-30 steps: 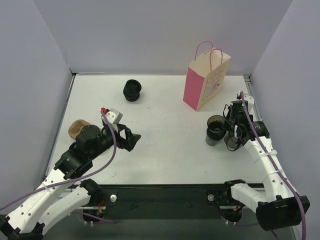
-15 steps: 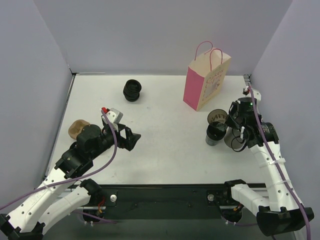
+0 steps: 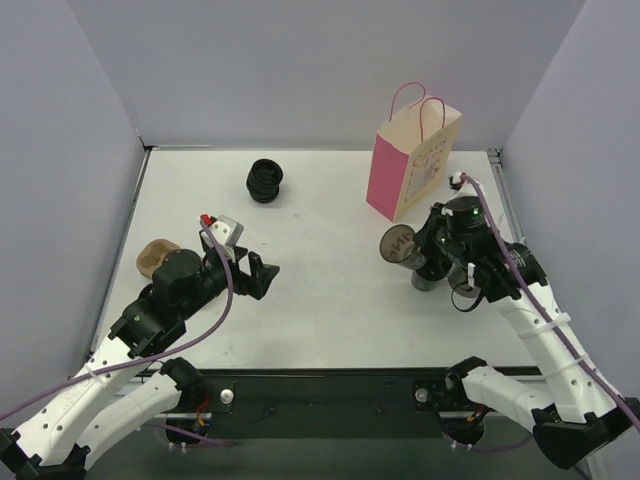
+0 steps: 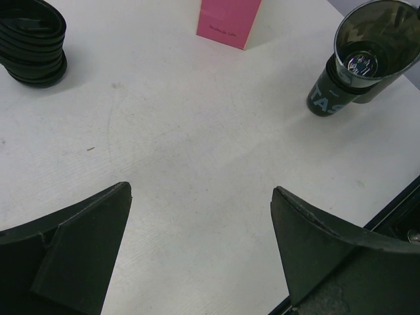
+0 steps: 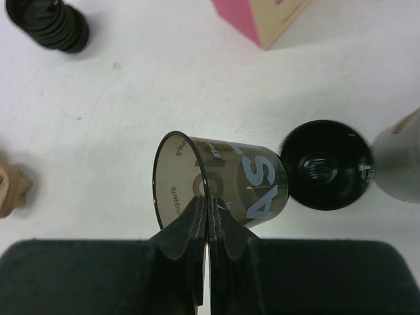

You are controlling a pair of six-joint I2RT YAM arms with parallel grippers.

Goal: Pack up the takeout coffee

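My right gripper (image 3: 413,241) is shut on the rim of a dark see-through takeout cup (image 3: 398,243) with white lettering. It holds the cup tipped on its side above the table, open mouth to the left, with no lid on it. In the right wrist view the fingers pinch the rim of the cup (image 5: 226,177). A second dark cup (image 3: 425,276) stands upright just below and right of it, seen from above in the right wrist view (image 5: 321,164). The pink paper bag (image 3: 413,165) stands behind them. My left gripper (image 4: 200,190) is open and empty over bare table at the left.
A short ribbed black stack (image 3: 265,180) lies at the back left. A brown object (image 3: 155,257) sits by the left arm. A grey cup (image 3: 463,296) stands partly under the right arm. White walls close the table on three sides.
My right gripper has lifted the cup, carried it left and tipped it onto its side. The left arm has hardly moved.
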